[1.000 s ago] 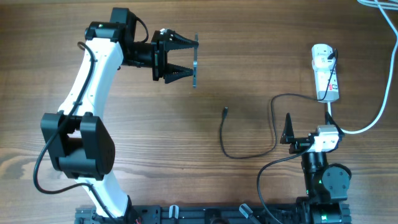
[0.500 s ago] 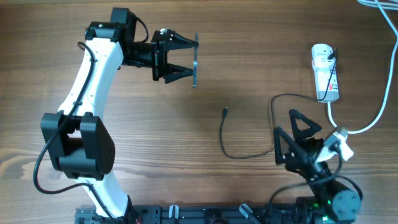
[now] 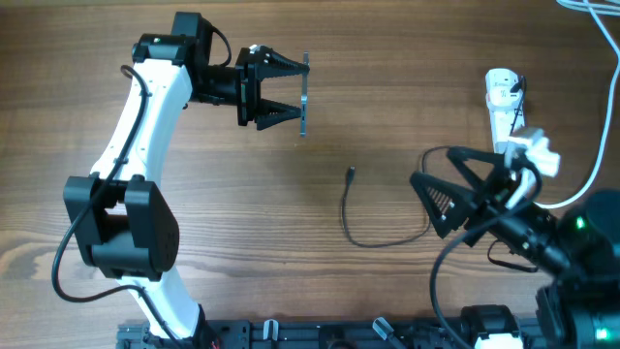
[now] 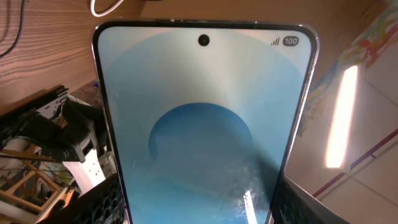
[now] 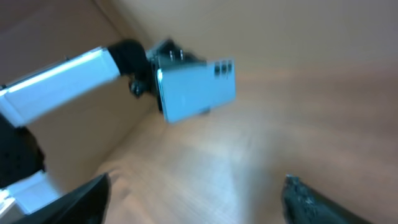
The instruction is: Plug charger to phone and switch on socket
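My left gripper is shut on the phone and holds it on edge above the table at the upper middle. In the left wrist view the phone's cyan-blue screen fills the frame between my fingers. The charger's black connector tip lies free on the table; its thin cable curls right and up towards the white socket at the far right. My right gripper is open and empty, raised just right of the cable loop. The blurred right wrist view shows the phone's pale back.
A thick white cord runs from the socket's lower end up the right edge. My right wrist covers the socket's lower end. The arm bases stand along the front edge. The white left arm link shows in the right wrist view.
My right arm has risen from its folded rest pose and swung up and left over the cable loop, its jaws now wide open. The left arm and phone have not moved.
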Motion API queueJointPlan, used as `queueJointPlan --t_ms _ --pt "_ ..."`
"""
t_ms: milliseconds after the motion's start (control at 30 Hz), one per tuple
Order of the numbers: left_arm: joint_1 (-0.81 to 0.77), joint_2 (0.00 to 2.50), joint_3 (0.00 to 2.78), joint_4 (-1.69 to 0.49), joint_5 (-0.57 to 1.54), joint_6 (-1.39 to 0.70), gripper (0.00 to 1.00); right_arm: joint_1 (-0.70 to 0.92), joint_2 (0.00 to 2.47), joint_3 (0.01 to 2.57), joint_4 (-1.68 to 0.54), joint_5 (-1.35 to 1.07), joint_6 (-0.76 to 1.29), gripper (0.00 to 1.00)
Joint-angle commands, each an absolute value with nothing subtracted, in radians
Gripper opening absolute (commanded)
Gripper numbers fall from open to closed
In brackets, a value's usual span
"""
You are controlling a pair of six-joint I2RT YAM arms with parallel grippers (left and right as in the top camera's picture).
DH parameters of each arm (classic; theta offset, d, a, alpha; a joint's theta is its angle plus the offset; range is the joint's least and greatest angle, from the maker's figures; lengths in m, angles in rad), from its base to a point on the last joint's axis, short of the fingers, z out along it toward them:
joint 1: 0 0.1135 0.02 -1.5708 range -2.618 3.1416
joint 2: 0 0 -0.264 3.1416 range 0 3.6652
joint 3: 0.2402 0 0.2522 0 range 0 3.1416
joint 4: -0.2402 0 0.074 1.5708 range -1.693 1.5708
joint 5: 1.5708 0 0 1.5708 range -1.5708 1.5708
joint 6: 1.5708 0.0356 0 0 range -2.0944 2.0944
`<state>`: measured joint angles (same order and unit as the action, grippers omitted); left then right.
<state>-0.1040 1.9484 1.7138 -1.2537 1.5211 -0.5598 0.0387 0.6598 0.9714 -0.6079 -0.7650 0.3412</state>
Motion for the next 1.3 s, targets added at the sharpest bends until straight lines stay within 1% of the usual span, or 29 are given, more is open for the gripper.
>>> queueJointPlan --t_ms 0,67,133,200,233,333,367,400,433,533,633,700,833,900,1033,1100,1133,1200,1233,1267 --pt "-0.103 1.911 1.722 -1.254 1.576 -0.559 0.67 0.042 0.718 1.034 -0.727 -0.776 0.312 0.88" --pt "-0.103 1.911 1.722 -1.254 1.576 -0.559 0.67 0.042 0.776 1.134 -0.884 -0.643 0.277 0.94" --pt "-0.103 1.911 1.722 -1.254 1.576 -0.559 0.67 0.059 0.878 1.302 -1.094 -0.503 0.201 0.94" --pt "-0.103 1.911 1.722 -1.254 1.576 -0.559 0.67 0.125 0.981 1.451 -1.259 -0.302 0.186 0.97" --pt "-0.103 1.911 1.722 -1.254 1.576 -0.559 0.67 0.197 1.048 1.538 -1.341 -0.205 0.193 0.98" --pt "-0.103 1.911 1.722 -1.254 1.574 -0.559 0.67 0.403 1.150 1.628 -1.374 -0.088 0.304 0.97" --pt "-0.103 1.911 1.722 -1.254 1.574 -0.559 0.67 0.493 1.180 1.640 -1.357 -0.027 0.356 0.97" --pt "-0.103 1.911 1.722 -1.254 1.574 -0.559 0.67 0.637 1.237 1.656 -1.329 0.067 0.439 0.97" --pt "-0.103 1.911 1.722 -1.254 1.574 -0.559 0.67 0.731 1.285 1.673 -1.308 0.119 0.476 0.97" --pt "-0.103 1.911 1.722 -1.254 1.555 -0.559 0.67 0.906 1.440 1.797 -1.269 0.253 0.505 0.98" --pt "-0.103 1.911 1.722 -1.254 1.552 -0.559 0.67 0.960 1.558 1.953 -1.231 0.348 0.561 0.99" --pt "-0.103 1.911 1.722 -1.254 1.552 -0.567 0.67 0.968 1.603 1.954 -1.190 0.395 0.628 0.98" --pt "-0.103 1.911 1.722 -1.254 1.552 -0.587 0.67 0.968 1.664 1.954 -1.187 0.531 0.730 0.98" --pt "-0.103 1.911 1.722 -1.254 1.552 -0.593 0.67 0.968 1.667 1.953 -1.172 0.570 0.736 0.94" --pt "-0.103 1.911 1.722 -1.254 1.552 -0.593 0.67 0.973 1.695 1.952 -1.151 0.534 0.736 0.91" --pt "-0.103 1.911 1.722 -1.254 1.552 -0.593 0.67 0.973 1.720 1.952 -1.140 0.538 0.735 0.83" --pt "-0.103 1.911 1.722 -1.254 1.552 -0.593 0.67 0.973 1.731 1.952 -1.137 0.561 0.734 0.77" --pt "-0.103 1.911 1.722 -1.254 1.552 -0.593 0.67 0.973 1.752 1.952 -1.136 0.617 0.735 0.71" --pt "-0.103 1.911 1.722 -1.254 1.552 -0.593 0.67 0.973 1.757 1.952 -1.132 0.621 0.733 0.66" --pt "-0.103 1.911 1.722 -1.254 1.552 -0.593 0.67 0.973 1.759 1.952 -1.131 0.622 0.734 0.65"
